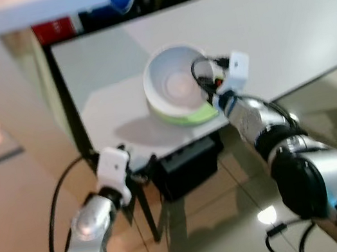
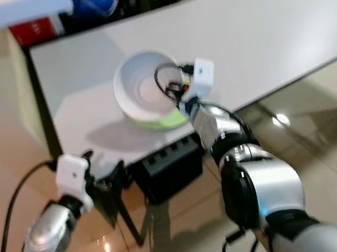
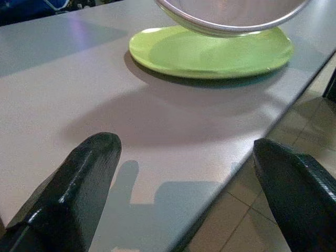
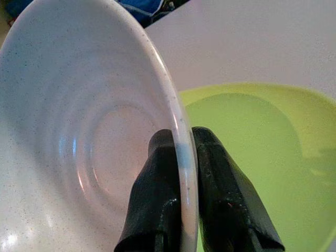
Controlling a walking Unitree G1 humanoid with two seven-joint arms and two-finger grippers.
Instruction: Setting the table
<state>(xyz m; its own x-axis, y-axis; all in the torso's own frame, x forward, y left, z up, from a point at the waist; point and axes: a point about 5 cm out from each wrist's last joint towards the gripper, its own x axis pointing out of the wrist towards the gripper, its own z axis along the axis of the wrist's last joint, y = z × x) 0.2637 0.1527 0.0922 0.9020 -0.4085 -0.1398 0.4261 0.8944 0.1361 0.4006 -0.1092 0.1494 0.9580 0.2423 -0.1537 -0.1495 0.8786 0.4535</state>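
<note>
Here the white table (image 1: 306,17) spans the scene, with its near left corner in front of the robot. A green plate (image 3: 210,52) lies flat on the table near that corner, close to the near edge. A white bowl (image 1: 178,85) is held just above the plate, tilted so that its opening faces the camera; whether its lower edge touches the plate cannot be determined. The right gripper (image 4: 181,173) is clamped on the bowl's near right rim, one finger inside the wall and one outside. The left gripper (image 3: 184,210) hovers at the near table edge, left of the plate, with its fingers spread apart and nothing between them.

Progress assessment: the plate appears to be placed. The bowl has reached the plate's position but is not yet set down level and released. No cutlery or glass is visible on the table, so most of the setting probably remains.
</note>
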